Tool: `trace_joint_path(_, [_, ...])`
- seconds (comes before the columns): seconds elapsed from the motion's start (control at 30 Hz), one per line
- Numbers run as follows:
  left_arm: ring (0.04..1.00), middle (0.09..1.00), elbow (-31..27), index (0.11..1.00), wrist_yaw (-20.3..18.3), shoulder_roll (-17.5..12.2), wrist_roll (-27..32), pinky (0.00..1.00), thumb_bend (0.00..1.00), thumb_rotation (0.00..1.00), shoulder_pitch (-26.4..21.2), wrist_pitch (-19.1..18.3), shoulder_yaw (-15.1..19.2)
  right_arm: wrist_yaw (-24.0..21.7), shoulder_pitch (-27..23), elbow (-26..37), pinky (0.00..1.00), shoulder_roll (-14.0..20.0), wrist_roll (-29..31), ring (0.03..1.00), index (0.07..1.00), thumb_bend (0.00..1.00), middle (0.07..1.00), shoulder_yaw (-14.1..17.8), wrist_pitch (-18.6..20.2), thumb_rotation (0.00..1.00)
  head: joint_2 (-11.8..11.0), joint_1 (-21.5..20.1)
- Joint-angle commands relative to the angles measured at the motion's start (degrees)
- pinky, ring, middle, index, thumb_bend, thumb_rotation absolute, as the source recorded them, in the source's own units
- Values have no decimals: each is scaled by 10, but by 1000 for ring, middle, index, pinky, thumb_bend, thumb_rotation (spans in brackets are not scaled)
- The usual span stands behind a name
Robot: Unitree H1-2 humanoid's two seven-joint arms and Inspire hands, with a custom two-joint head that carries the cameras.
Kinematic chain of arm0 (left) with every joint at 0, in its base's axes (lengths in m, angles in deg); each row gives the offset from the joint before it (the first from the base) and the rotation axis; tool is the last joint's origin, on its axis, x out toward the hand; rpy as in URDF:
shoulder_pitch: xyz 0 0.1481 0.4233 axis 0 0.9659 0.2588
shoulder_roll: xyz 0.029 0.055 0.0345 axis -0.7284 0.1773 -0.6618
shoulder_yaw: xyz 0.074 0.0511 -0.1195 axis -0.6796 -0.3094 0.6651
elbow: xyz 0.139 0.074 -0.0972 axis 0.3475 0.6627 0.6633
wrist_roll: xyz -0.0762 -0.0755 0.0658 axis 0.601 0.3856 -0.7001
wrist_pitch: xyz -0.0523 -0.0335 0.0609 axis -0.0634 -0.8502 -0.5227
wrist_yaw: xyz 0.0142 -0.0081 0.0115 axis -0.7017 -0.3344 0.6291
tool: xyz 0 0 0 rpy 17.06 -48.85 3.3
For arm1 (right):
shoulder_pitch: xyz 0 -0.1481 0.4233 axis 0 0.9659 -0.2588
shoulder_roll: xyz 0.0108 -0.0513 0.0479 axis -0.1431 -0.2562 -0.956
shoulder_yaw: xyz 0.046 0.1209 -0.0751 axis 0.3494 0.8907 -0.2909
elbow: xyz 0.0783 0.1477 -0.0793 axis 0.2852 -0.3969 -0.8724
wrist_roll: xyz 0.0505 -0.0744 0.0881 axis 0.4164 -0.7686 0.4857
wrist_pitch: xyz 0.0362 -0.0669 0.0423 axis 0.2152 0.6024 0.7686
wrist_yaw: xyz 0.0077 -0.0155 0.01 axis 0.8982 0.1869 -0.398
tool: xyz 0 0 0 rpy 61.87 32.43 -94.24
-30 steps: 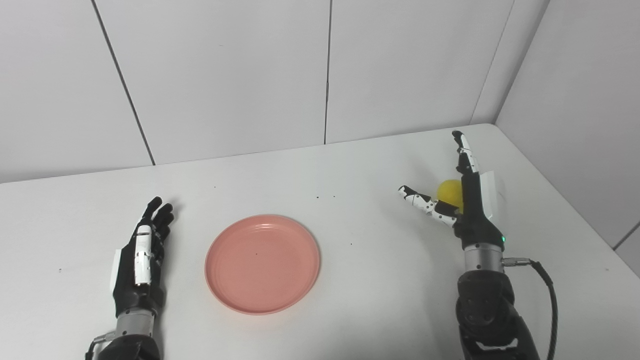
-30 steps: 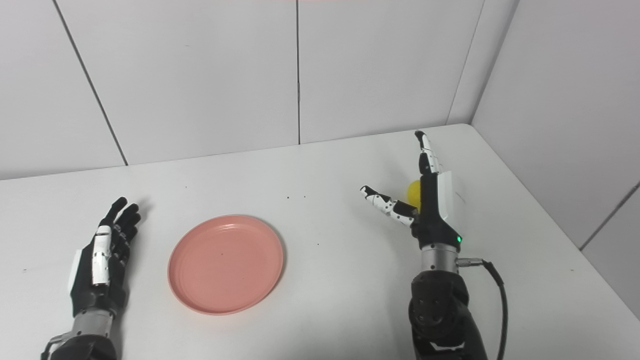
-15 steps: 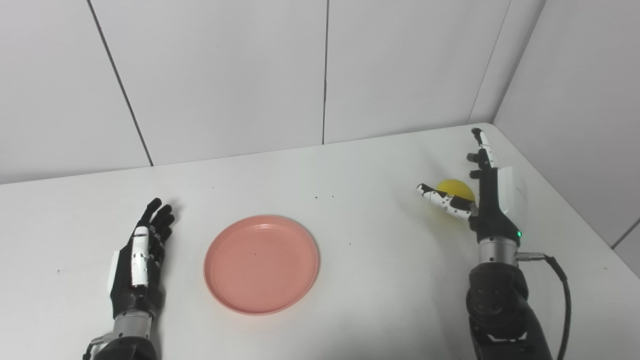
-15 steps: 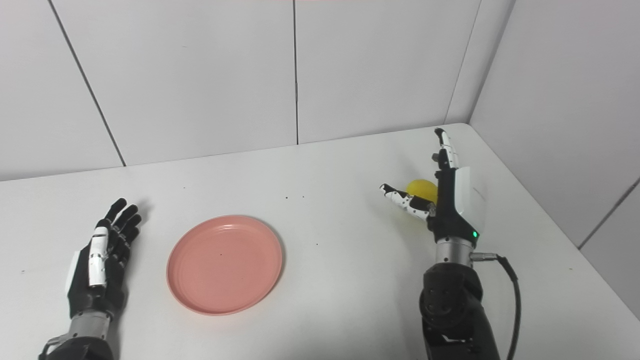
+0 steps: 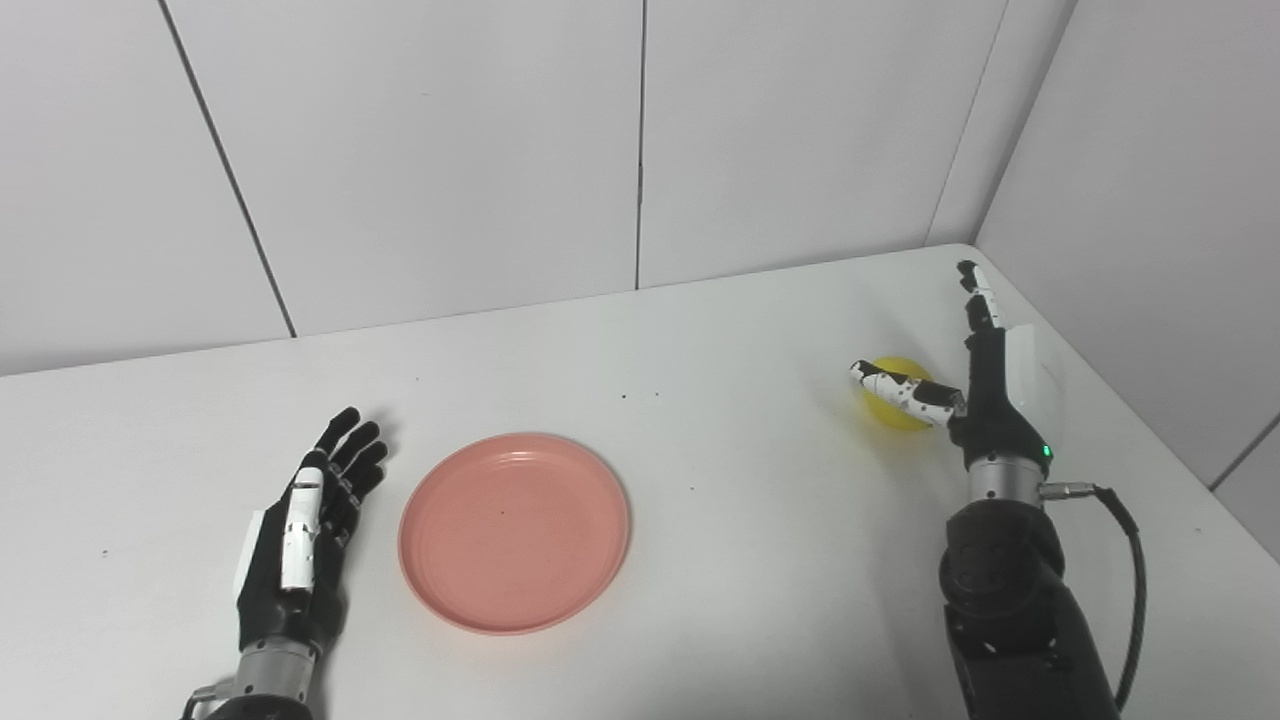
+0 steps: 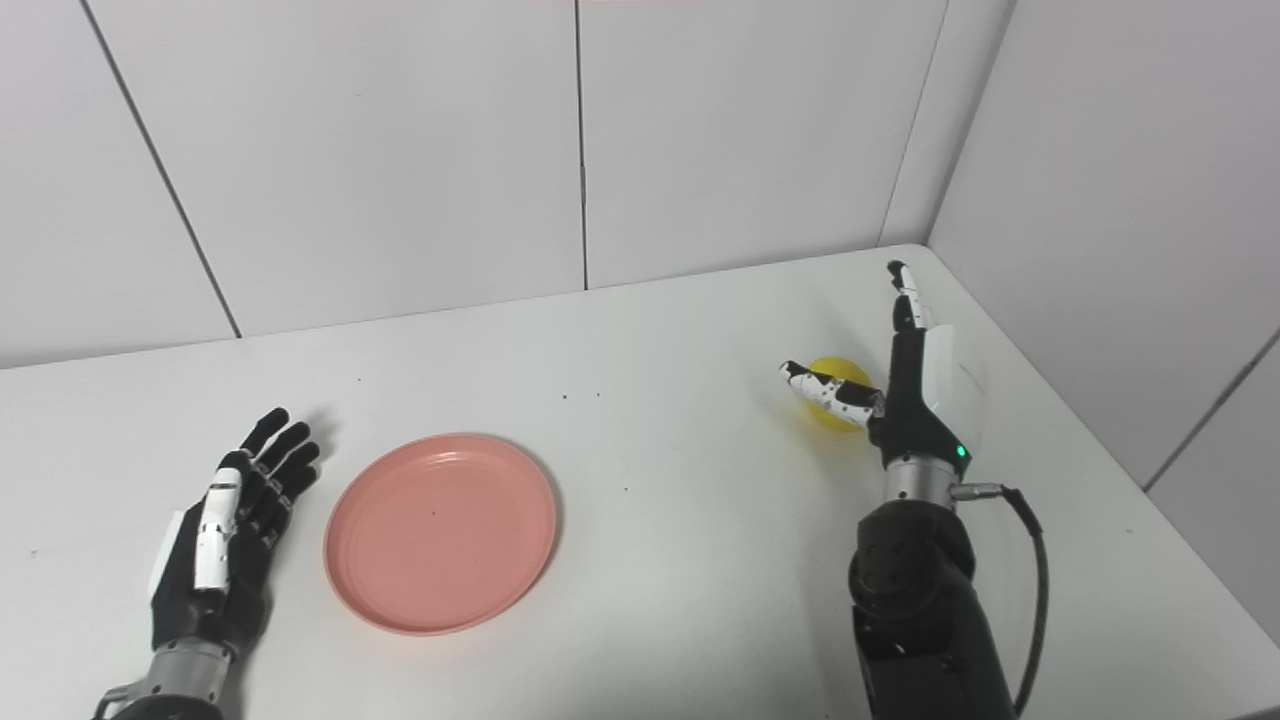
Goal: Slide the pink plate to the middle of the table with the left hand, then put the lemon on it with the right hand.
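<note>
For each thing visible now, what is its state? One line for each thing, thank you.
Plate: empty, flat on the table, left of middle.
Lemon: on the table, not gripped, partly behind the right thumb.
Left robot hand: open, beside the plate, not touching.
Right robot hand: open, at the lemon.

Left hand (image 5: 295, 550) — black fingers and palm, white plate along the back, silver metal wrist collar. Right hand (image 5: 985, 400) — black body, white side panel, white thumb segments dotted with black screws, small green light near the wrist (lit), silver collar, black forearm, black cable (image 5: 1125, 560) looping from a metal plug
</note>
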Motion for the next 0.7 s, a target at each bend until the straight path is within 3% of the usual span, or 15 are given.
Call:
trace_joint_path(0.0, [862,856,-12,832,-13,-4,1,893,228,1000,-1,14,-6,2,-21,11,771,16,3,876,909,746,907,5,3,260,0,-1])
trace_joint_path(0.37, [847,836,-11,813,-19,-4,5,866,222,1000,-3,10,-5,-10,-33,6,798,27,10,888,907,764,919,4,43,267,0,-15])
trace_joint_path(0.43, [849,836,-12,812,-17,-3,7,868,214,1000,-2,8,-3,-14,-36,1,758,28,14,856,899,784,914,6,49,244,-1,-17])
trace_joint_path(0.67, [866,856,-9,831,-16,-2,5,884,210,1000,-2,12,-2,-67,-53,-28,792,21,-4,883,903,828,920,24,53,254,-2,-22])
